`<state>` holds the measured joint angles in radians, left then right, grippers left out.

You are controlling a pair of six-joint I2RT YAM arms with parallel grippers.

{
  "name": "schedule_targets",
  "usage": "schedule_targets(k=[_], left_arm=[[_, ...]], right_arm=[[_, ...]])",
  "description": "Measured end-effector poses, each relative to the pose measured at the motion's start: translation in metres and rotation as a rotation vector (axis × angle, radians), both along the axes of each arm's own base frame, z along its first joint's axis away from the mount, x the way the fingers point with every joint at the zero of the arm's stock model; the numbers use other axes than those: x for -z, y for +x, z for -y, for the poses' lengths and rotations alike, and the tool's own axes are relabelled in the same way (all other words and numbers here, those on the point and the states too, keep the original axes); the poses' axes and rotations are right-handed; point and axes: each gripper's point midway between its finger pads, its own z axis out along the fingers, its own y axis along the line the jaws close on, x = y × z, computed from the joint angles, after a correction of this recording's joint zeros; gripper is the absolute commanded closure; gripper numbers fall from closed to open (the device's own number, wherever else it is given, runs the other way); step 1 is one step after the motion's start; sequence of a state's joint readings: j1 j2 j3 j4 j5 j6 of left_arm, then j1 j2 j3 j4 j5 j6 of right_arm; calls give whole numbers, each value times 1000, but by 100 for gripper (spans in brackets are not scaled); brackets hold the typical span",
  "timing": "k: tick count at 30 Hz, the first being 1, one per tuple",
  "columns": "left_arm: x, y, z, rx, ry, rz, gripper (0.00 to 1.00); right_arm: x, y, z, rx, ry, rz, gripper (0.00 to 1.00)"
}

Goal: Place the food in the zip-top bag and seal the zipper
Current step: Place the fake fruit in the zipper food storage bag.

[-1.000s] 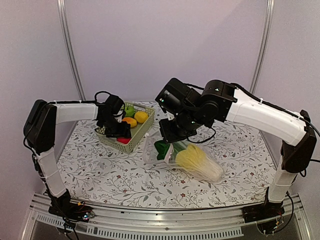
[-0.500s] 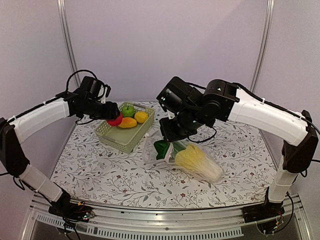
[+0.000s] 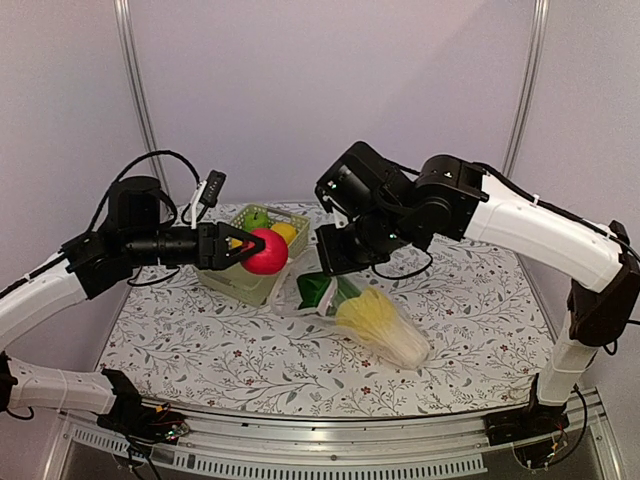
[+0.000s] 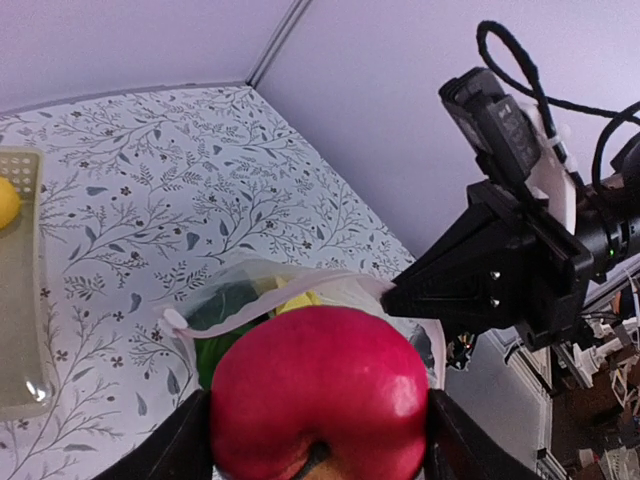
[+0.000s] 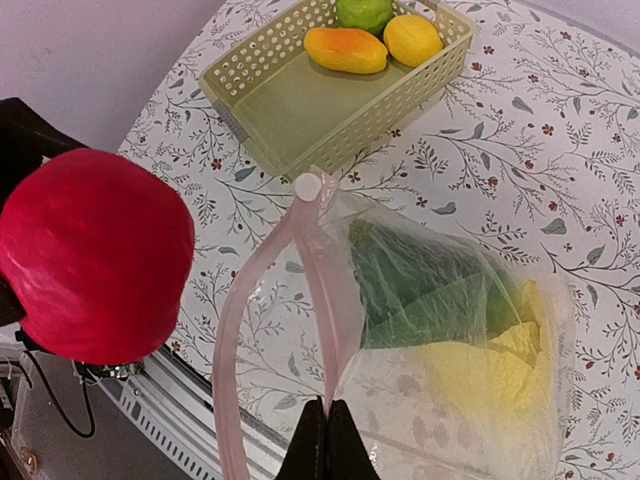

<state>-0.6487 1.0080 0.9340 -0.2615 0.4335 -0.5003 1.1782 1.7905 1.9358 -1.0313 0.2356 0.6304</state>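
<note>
My left gripper (image 4: 318, 440) is shut on the red round fruit (image 4: 318, 405), held in the air just left of the zip-top bag's mouth (image 3: 266, 251). The clear zip-top bag (image 3: 385, 325) lies on the table with the yellow-white cabbage (image 5: 490, 370) and its dark green leaf (image 5: 420, 285) inside. My right gripper (image 5: 327, 430) is shut on the zipper (image 5: 325, 270) and lifts one edge, so the mouth gapes. The white slider tab (image 5: 307, 186) sits at the strip's far end. In the top view the right gripper (image 3: 330, 262) hangs over the bag's left end.
The pale green basket (image 5: 290, 110) stands behind the bag at the back left. It holds a green apple (image 5: 364, 12), a small yellow fruit (image 5: 412, 38) and an orange-yellow fruit (image 5: 345, 48). The metal rail of the table's near edge (image 3: 320, 440) runs along the front.
My left arm has lifted the red fruit out of the basket and swung it right, up to the bag's mouth. The right gripper has kept its hold and shifted the bag slightly left.
</note>
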Motion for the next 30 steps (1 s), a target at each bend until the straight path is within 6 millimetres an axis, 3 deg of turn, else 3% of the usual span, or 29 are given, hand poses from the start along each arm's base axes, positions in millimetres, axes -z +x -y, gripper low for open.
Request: schedule_targets(k=[7, 13, 23, 30], left_arm=[[5, -22, 25, 97, -75, -42, 34], [32, -18, 47, 128, -50, -111, 34], [72, -34, 88, 227, 39, -179, 34], [79, -39, 103, 275, 73, -179, 22]], right_arm=[[-6, 0, -8, -9, 45, 5, 100], [-12, -3, -14, -36, 85, 1, 100], [-24, -5, -16, -55, 128, 16, 100], [-25, -5, -15, -55, 131, 17, 100]])
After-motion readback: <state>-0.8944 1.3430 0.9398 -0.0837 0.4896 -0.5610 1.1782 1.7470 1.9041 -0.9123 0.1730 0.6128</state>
